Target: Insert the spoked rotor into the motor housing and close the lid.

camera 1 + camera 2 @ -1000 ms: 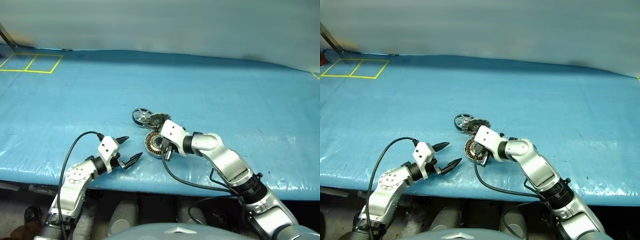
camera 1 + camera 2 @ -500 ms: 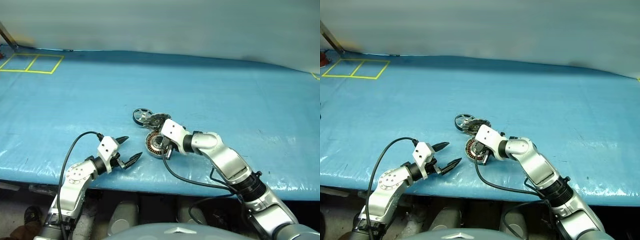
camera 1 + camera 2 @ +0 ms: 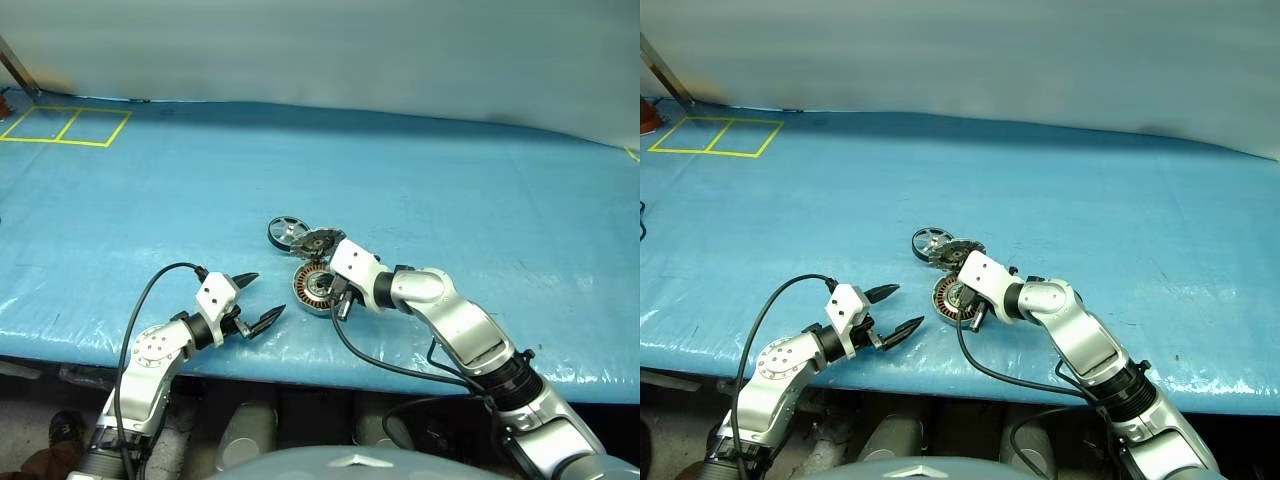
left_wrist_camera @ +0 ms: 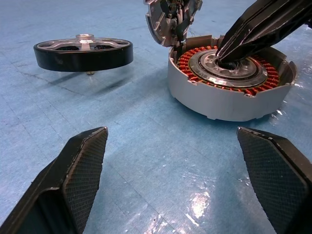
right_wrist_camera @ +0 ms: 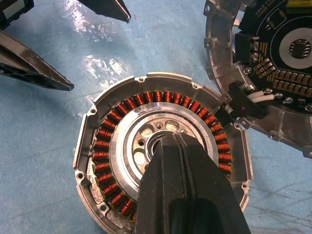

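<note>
Round silver motor housing (image 5: 163, 180) with copper windings — on blue worktop (image 3: 450, 200), my right fingers (image 5: 183, 146) pressed together at its hub. Dark-rimmed spoked rotor (image 4: 83, 48) beside it. My left fingers (image 4: 85, 161) spread — empty.

In the head camera's picture the worktop has slid a touch, carrying everything on it slightly to the right together. Apart from that, the only change I can pick out is that my right arm (image 3: 452, 322) has eased a shade out to its own right. On the side of the right gripper (image 5: 174, 140) that faces my left arm, a little more of the motor housing (image 3: 308, 292) now shows.
</note>
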